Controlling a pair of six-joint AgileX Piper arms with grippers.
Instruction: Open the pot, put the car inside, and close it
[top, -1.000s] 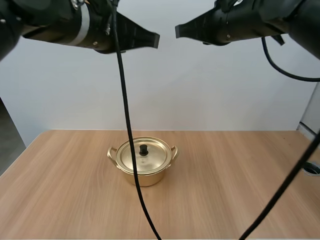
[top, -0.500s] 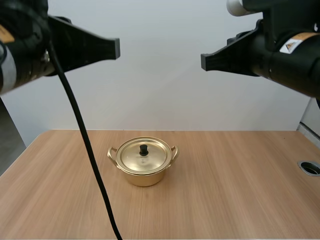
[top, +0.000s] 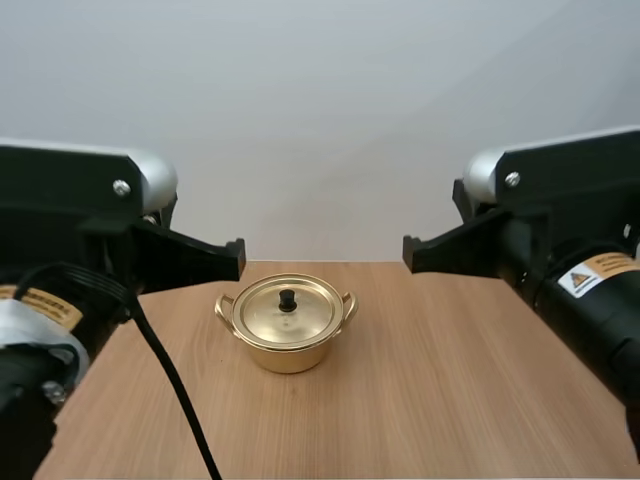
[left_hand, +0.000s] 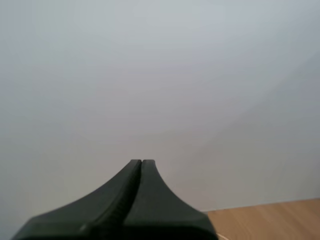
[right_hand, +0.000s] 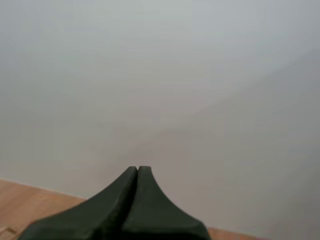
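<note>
Pot (top: 288, 352) btw left gripper (top: 238, 259), right gripper (top: 408, 253) — untouched.

A plain pale grey wall (top: 320, 110) is rising behind the worktop (top: 440, 400), meeting its far edge. The worktop's light wood-grain surface is running toward the near edge, and soft, even light is falling across both.

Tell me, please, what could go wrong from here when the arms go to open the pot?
1. The left gripper and the right gripper are both shut. Coming down like this, one would likely push the small knob rather than grasp it.
2. The pot stands free on the table, so a side bump might slide it.
3. The grippers both point forward on either side of the pot. If both reach inward, they could collide.
</note>
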